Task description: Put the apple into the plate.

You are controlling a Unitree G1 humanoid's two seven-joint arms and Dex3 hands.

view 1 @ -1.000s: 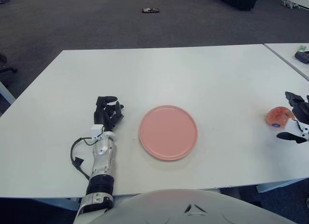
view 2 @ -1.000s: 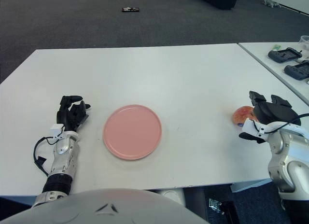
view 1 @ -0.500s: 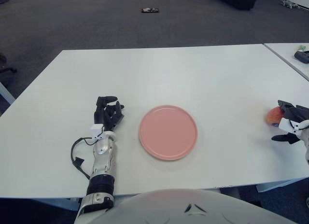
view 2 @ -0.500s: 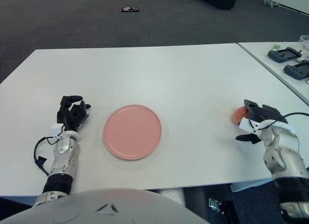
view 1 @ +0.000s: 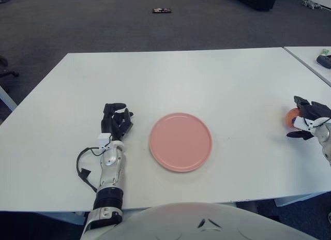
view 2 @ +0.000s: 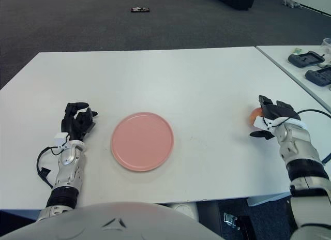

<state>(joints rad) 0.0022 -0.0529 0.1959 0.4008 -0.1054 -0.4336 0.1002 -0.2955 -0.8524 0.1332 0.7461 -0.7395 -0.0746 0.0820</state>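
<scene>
The apple (view 2: 255,115), red and orange, is near the right edge of the white table (view 1: 207,79). My right hand (view 2: 269,119) is open over it, fingers on top and thumb below, so only its left side shows; it also shows in the left eye view (view 1: 292,116). The round pink plate (view 1: 180,141) lies empty in the near middle of the table, well left of the apple. My left hand (view 1: 116,118) rests idle on the table just left of the plate, fingers curled and holding nothing.
A second white table (view 2: 305,69) stands close on the right and carries black devices (view 2: 306,58). The apple is close to the gap between the two tables. A small dark object (view 1: 161,11) lies on the carpet far behind.
My right hand has moved from beside the apple onto it with its fingers still open. The apple now sits slightly higher in view. The left hand and plate have not moved.
</scene>
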